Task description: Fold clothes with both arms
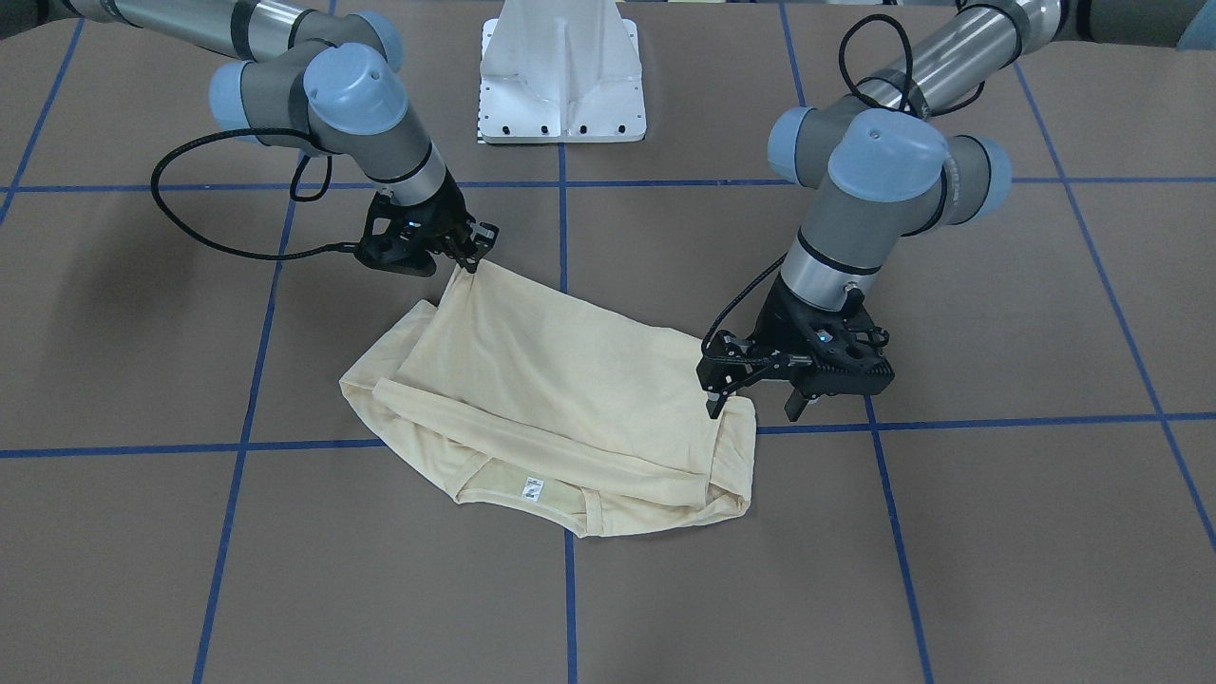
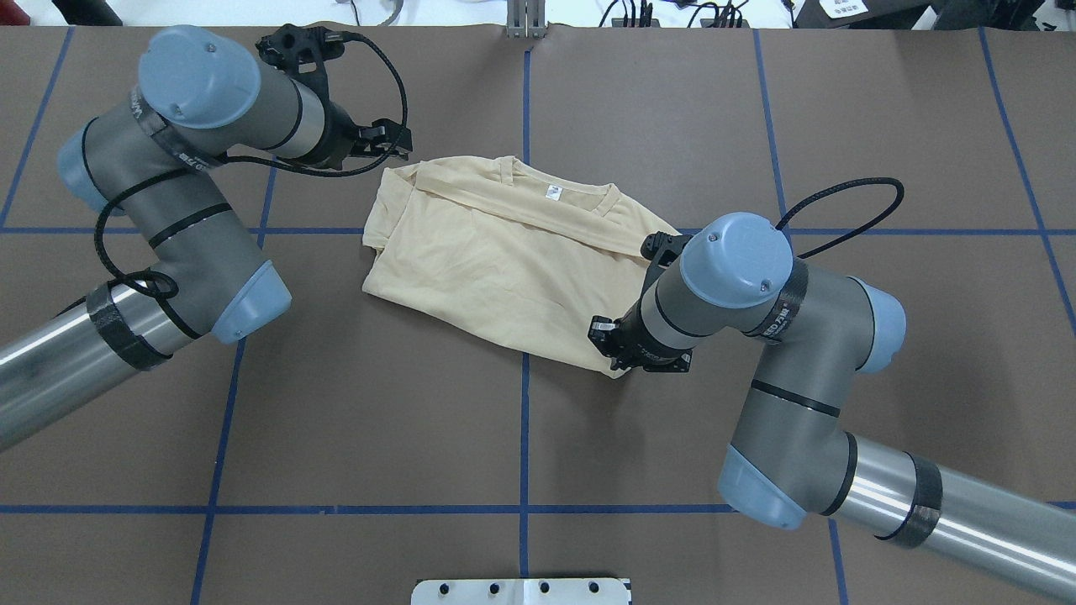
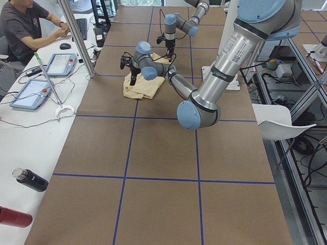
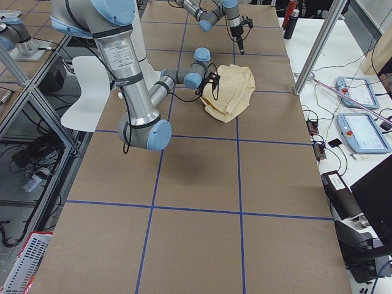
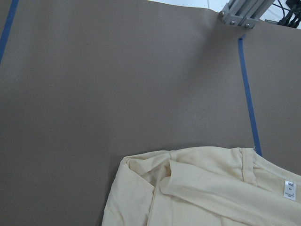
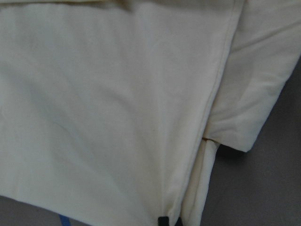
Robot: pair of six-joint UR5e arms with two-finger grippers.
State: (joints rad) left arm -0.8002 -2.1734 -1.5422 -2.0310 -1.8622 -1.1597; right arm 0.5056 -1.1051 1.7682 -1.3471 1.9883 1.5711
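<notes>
The pale cream-yellow T-shirt [image 1: 551, 380] [image 2: 496, 252] lies folded on the brown table, plain side up, with its white neck label [image 1: 532, 489] [image 2: 552, 192] at the far edge from the robot. My right gripper [image 1: 470, 258] [image 2: 618, 361] is shut on the shirt's near corner, which rises slightly to it. The right wrist view is filled with cloth [image 6: 117, 94], two black fingertips [image 6: 163, 220] at the bottom. My left gripper [image 1: 753, 407] [image 2: 393, 149] is open just over the shirt's far left corner, holding nothing. The left wrist view shows that corner [image 5: 211, 188] below.
The white pedestal base [image 1: 562, 76] [image 2: 521, 591] stands at the robot's edge. Blue tape lines [image 2: 525, 420] grid the table. A person [image 3: 25, 25] sits at a side desk with tablets [image 3: 60, 64]. An aluminium post [image 5: 240, 12] stands at the far edge.
</notes>
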